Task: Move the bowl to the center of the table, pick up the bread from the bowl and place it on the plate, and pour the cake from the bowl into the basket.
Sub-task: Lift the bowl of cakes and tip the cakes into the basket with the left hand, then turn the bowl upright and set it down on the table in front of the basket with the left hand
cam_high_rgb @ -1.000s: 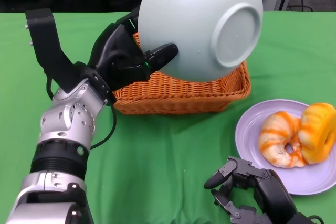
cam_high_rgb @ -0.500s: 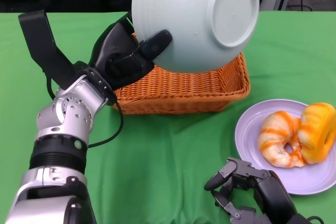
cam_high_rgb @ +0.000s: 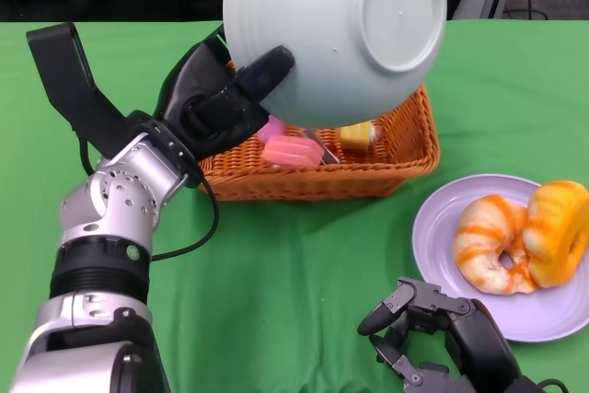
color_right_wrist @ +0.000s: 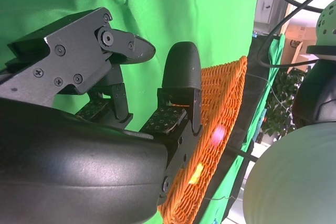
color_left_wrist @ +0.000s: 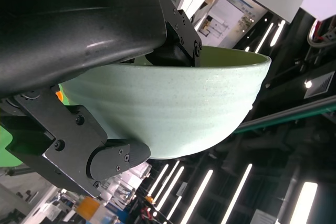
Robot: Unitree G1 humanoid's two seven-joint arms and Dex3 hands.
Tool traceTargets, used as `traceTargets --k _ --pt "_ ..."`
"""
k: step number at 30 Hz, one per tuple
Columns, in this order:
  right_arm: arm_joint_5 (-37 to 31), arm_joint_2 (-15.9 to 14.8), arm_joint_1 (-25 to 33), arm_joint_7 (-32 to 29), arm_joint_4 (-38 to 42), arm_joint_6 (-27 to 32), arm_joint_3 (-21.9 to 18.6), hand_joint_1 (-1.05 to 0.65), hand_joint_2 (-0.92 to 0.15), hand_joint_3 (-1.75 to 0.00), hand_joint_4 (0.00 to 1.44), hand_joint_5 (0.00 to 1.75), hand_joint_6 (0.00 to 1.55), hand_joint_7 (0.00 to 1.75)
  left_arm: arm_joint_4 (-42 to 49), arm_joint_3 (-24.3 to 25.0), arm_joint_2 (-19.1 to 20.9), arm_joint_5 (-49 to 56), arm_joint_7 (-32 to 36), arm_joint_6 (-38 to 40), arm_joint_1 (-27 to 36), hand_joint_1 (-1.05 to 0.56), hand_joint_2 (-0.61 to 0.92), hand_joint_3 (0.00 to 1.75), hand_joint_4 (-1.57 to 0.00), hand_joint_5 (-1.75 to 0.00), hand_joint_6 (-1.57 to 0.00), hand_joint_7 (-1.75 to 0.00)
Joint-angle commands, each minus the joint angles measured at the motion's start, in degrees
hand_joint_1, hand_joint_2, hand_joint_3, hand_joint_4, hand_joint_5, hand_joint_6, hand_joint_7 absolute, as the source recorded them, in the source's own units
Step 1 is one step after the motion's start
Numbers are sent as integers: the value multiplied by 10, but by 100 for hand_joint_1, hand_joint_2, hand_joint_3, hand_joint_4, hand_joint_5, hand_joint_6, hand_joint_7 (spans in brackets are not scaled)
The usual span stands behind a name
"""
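My left hand (cam_high_rgb: 216, 98) grips the rim of the pale green bowl (cam_high_rgb: 336, 34) and holds it tipped over, base toward the camera, above the orange wicker basket (cam_high_rgb: 322, 167). A pink cake (cam_high_rgb: 290, 150) and a yellow piece (cam_high_rgb: 357, 133) lie inside the basket. In the left wrist view the bowl (color_left_wrist: 173, 111) fills the middle of the frame, pinched between my fingers (color_left_wrist: 113, 163). Orange-striped bread (cam_high_rgb: 520, 241) sits on the lilac plate (cam_high_rgb: 543, 315) at right. My right hand (cam_high_rgb: 442, 333) rests low near the front edge, fingers apart, holding nothing.
Green cloth (cam_high_rgb: 276, 283) covers the table. The right wrist view shows the basket (color_right_wrist: 220, 129) with the pink and yellow pieces, and the bowl (color_right_wrist: 294, 177) beyond it. Dark equipment stands behind the table's far edge.
My left hand lifted and tipped the bowl further up and left. The cake pieces, unseen before, now lie in the basket. My right hand has not moved.
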Motion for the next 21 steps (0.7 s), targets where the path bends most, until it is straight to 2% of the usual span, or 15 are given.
traceTargets --k 1,8,15,21 --pt "4 -4 -6 -2 4 -7 0 -3 -58 -75 87 133 82 102 -3 5 3 -12 4 3 -18 -13 73 94 -65 -170 -75 -142" --pt "4 -5 -5 -1 3 -8 0 -4 -58 -76 87 133 82 102 -7 8 0 -14 10 12 -17 -13 71 104 -64 -173 -73 -148" --pt "-2 -7 -2 -6 -4 -5 0 -5 -58 -76 87 132 83 102 -12 7 -1 -14 11 11 -16 -14 72 103 -64 -174 -70 -152" --pt "-3 -7 -1 -7 -8 -2 0 -6 -58 -78 88 132 83 102 -14 5 0 -12 6 6 -17 -13 71 99 -64 -174 -72 -148"
